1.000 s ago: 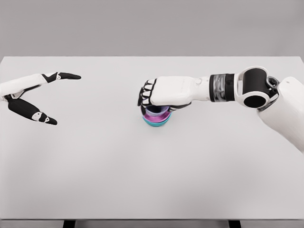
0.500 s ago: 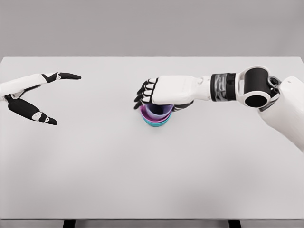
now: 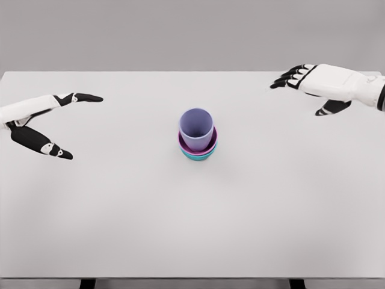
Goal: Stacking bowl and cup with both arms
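Standing upright mid-bench: lilac cup nested in pink bowl over teal bowl. Left hand and right hand well apart from stack, fingers released, gripping nothing. Best kept wide and clear, avoiding any nudge.

Single head view, high, tilted down over white table, far edge visible.

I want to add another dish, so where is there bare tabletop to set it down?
The white table is bare across the whole near half, and between the lilac cup nested in the magenta and teal bowls and either open hand, left hand or right hand. Only the centre is occupied.
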Action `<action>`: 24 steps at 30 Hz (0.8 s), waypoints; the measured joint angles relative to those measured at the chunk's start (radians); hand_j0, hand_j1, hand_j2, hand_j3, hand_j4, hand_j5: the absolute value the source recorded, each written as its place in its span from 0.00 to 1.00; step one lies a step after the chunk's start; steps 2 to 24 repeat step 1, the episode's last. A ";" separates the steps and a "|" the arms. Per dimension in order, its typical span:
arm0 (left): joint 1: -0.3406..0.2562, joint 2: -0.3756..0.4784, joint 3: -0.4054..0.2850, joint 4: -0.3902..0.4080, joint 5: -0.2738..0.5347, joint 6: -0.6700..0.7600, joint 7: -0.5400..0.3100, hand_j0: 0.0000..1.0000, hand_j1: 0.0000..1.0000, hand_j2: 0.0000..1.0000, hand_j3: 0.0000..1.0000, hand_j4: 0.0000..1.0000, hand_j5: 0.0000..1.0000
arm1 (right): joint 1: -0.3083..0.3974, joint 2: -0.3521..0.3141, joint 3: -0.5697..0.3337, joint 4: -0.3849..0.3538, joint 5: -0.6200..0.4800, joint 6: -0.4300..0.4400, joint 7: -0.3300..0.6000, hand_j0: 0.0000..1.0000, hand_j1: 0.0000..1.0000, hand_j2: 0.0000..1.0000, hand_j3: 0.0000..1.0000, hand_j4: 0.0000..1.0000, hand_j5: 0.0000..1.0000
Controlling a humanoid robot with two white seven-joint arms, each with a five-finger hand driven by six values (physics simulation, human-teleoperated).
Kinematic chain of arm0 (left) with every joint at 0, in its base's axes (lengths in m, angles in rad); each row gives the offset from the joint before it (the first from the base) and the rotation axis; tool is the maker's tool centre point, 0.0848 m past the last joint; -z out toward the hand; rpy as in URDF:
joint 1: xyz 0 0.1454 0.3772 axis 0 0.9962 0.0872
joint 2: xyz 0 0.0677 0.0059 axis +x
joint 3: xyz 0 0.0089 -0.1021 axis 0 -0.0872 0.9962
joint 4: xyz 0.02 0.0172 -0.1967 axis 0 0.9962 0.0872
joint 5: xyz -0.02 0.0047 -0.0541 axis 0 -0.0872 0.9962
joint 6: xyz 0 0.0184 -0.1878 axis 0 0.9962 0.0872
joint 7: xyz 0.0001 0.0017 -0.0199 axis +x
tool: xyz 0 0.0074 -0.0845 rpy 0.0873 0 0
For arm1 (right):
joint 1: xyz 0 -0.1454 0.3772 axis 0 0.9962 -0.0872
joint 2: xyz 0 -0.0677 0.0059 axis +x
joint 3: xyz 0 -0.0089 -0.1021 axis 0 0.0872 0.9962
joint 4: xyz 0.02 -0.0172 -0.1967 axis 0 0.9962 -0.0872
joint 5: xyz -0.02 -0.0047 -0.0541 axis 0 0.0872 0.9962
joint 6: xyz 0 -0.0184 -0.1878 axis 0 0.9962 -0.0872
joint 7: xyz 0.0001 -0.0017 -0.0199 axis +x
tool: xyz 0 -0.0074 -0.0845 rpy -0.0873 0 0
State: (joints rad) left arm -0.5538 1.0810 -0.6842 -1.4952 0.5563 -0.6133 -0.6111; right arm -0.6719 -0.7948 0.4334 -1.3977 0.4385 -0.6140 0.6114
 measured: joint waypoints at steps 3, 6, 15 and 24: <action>0.003 0.000 0.000 0.000 0.000 0.000 0.000 1.00 1.00 1.00 1.00 1.00 1.00 | -0.002 -0.005 -0.003 0.004 0.000 0.000 0.000 1.00 1.00 1.00 1.00 1.00 1.00; 0.003 0.000 0.000 0.000 0.000 0.000 0.000 1.00 1.00 1.00 1.00 1.00 1.00 | -0.002 -0.005 -0.003 0.004 0.000 0.000 0.000 1.00 1.00 1.00 1.00 1.00 1.00; 0.003 0.000 0.000 0.000 0.000 0.000 0.000 1.00 1.00 1.00 1.00 1.00 1.00 | -0.002 -0.005 -0.003 0.004 0.000 0.000 0.000 1.00 1.00 1.00 1.00 1.00 1.00; 0.003 0.000 0.000 0.000 0.000 0.000 0.000 1.00 1.00 1.00 1.00 1.00 1.00 | -0.002 -0.005 -0.003 0.004 0.000 0.000 0.000 1.00 1.00 1.00 1.00 1.00 1.00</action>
